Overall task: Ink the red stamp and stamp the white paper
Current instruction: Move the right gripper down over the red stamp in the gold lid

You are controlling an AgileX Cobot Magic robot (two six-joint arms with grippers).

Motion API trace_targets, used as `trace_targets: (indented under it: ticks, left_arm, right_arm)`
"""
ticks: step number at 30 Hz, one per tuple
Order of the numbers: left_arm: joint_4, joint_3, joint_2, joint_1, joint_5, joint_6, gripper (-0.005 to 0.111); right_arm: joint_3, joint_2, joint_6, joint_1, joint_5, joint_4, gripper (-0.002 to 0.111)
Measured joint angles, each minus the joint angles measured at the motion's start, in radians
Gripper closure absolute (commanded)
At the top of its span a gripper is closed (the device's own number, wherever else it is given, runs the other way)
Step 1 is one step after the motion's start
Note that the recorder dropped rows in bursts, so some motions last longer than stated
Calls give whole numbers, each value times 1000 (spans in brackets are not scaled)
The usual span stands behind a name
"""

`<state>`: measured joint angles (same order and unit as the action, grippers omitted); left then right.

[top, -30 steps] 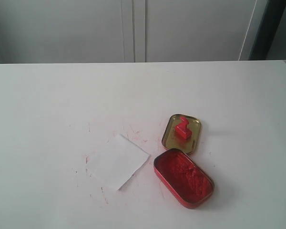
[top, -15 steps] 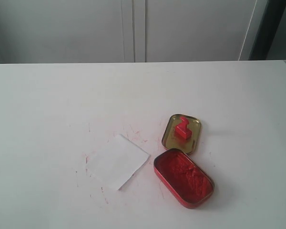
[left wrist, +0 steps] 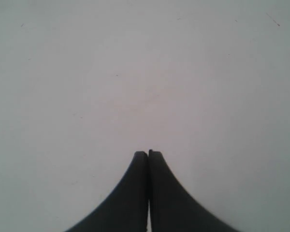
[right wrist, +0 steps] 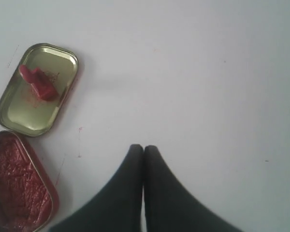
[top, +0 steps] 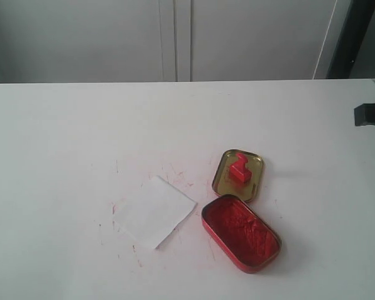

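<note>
Red stamp (top: pixel 239 167) rests inside gold lid (top: pixel 224 181), right of centre, just beyond open ink tin (top: pixel 240 232). Judged parked there to keep ink off surface (top: pixel 81 137). White paper (top: pixel 153 211) flat, left of tin, no imprint visible.

Right fingers (right wrist: pixel 135 169) clenched, empty, apart from the stamp on its left. Left fingers (left wrist: pixel 137 174) clenched, empty, over bare surface.

Only exterior view shows paper. Only wrist views show finger state.

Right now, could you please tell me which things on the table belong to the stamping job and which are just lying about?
For the job: red stamp; white paper; open red ink tin.

Lying about: gold lid, which merely holds the stamp; red ink smears on the table.
</note>
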<state>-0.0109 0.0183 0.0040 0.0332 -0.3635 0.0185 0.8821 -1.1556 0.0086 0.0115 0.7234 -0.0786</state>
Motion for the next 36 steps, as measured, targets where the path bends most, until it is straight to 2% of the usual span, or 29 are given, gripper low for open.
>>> trace_targets:
  ticks: [13, 22, 36]
  left_arm:
    - [0, 0, 0, 0, 0, 0, 107]
    - [0, 0, 0, 0, 0, 0, 107]
    - [0, 0, 0, 0, 0, 0, 107]
  right_arm:
    - [192, -291, -103, 20, 84, -99, 108]
    - [363, -438, -128, 129, 154, -102, 108]
    - [574, -672, -227, 244, 243, -102, 108]
